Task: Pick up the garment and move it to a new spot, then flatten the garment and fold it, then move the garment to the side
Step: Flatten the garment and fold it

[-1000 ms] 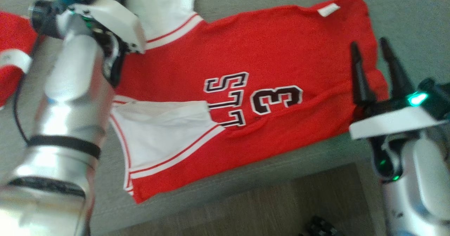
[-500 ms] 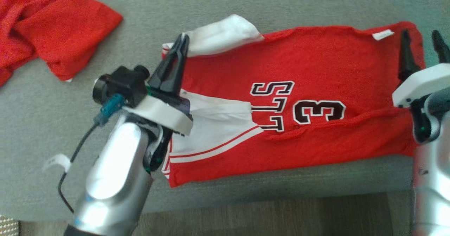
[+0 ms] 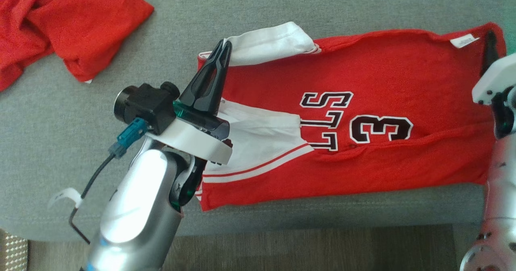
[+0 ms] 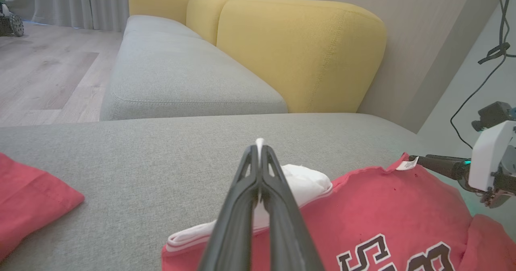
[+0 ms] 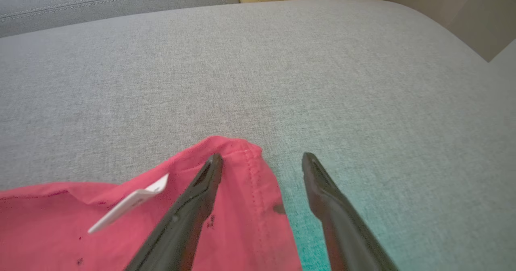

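Note:
The garment (image 3: 363, 101), a red jersey with white sleeves and dark lettering, lies spread along the front of the grey sofa seat (image 3: 282, 5). My left gripper (image 3: 225, 45) is shut, its tips at the left end of the far white sleeve (image 3: 274, 41). A sliver of white cloth shows between its fingertips (image 4: 260, 150). My right gripper (image 5: 262, 158) is open at the garment's far right corner (image 5: 238, 150). One of its fingers hovers over the red cloth by the white tag (image 5: 129, 206), the other over bare seat.
A second heap of red cloth (image 3: 60, 17) lies at the far left of the seat. The seat's front edge drops to wooden floor (image 3: 322, 247). Yellow backrests (image 4: 298, 53) stand behind. A white strip (image 3: 64, 194) lies near my left forearm.
The head camera has swung, shifting the whole picture. My left arm has come back from a far reach, its shut fingers now at the far sleeve. The right gripper stays open at the corner.

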{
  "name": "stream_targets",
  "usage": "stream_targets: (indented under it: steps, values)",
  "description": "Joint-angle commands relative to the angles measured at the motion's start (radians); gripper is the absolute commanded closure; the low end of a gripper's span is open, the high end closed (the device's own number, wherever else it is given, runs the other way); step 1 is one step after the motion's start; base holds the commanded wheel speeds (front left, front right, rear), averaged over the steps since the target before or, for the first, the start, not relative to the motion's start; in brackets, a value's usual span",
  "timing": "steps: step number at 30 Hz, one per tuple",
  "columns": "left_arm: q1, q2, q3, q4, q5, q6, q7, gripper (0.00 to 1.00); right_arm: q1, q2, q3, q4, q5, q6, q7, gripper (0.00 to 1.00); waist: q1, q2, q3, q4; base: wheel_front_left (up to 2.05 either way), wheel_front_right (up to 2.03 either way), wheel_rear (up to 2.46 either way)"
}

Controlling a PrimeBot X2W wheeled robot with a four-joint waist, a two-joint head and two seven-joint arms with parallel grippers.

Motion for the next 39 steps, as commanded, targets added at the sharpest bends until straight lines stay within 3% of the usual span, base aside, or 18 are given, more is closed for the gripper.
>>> stream_targets:
  steps: [1, 9, 23, 24, 25, 39]
  values:
    - [-0.006, 0.018, 0.027, -0.045, -0.008, 0.007, 0.004, 1.0, -0.051, -0.011, 0.001, -0.004, -0.026, 0.0, 0.0, 0.0, 0.0, 0.0, 0.007, 0.004, 0.0, 0.0, 0.0]
    - [-0.016, 0.025, 0.022, -0.066, -0.013, 0.009, 0.013, 1.0, -0.116, -0.007, -0.055, 0.088, -0.138, 0.0, 0.013, 0.0, 0.0, 0.0, 0.03, 0.017, 0.0, 0.0, 0.0]
    - [-0.042, 0.03, 0.019, -0.073, -0.025, 0.012, 0.017, 1.0, -0.18, -0.018, -0.143, 0.201, -0.237, 0.0, -0.027, 0.02, 0.0, 0.0, 0.062, 0.033, 0.0, 0.0, 0.0]
    - [-0.043, 0.03, 0.019, -0.072, -0.026, 0.014, 0.017, 1.0, -0.183, -0.017, -0.144, 0.214, -0.238, 0.0, -0.024, 0.91, 0.0, 0.0, 0.061, 0.033, 0.0, 0.0, 0.0]
    - [-0.044, 0.031, 0.019, -0.071, -0.026, 0.015, 0.016, 1.0, -0.185, -0.016, -0.146, 0.221, -0.241, 0.0, -0.025, 1.0, 0.0, 0.0, 0.061, 0.031, 0.0, 0.0, 0.0]
    - [-0.04, 0.027, 0.066, -0.047, -0.078, 0.046, -0.001, 1.0, -0.181, -0.009, -0.066, 0.28, -0.205, 0.0, -0.173, 1.0, 0.0, 0.0, -0.019, 0.005, 0.0, 0.0, 0.0]
